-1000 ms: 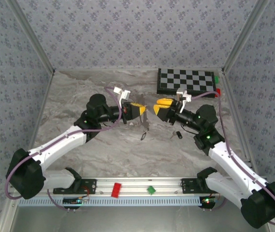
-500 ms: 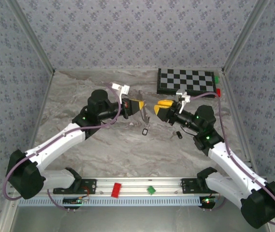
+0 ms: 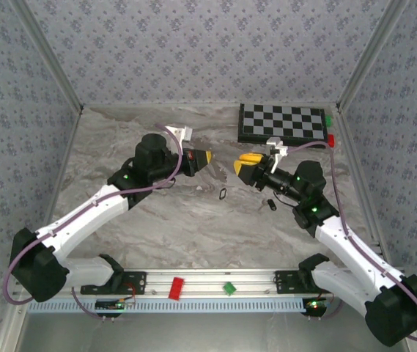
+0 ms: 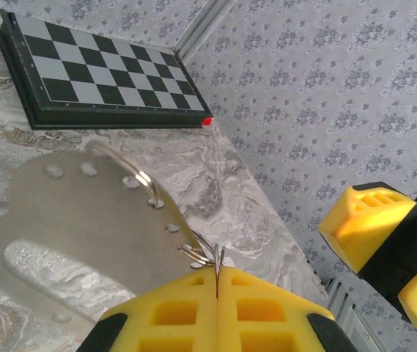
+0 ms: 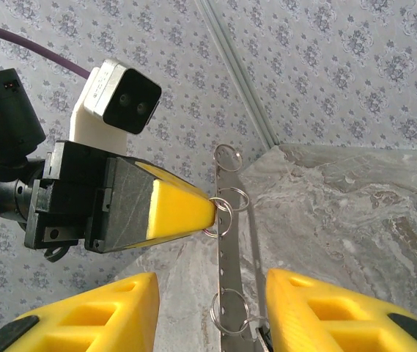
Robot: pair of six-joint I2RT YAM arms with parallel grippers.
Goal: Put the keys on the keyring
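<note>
The left gripper (image 3: 209, 156) hangs above the middle of the grey marble desk (image 3: 157, 227), its yellow jaws pressed together on the keyring (image 5: 226, 242). From the right wrist, the keyring is a thin flat metal strip carrying several small wire rings, pinched by one ring at the tip of the left gripper (image 5: 208, 213). The left wrist view shows the same closed grip (image 4: 217, 275) with the strip (image 4: 83, 213) reaching towards the checkered board (image 4: 98, 77). The right gripper (image 3: 237, 166) faces it close by, its jaws apart and nothing between them. A dark loop hangs from the keyring below the two grippers, and a key (image 3: 271, 204) lies on the desk nearer the right arm.
</note>
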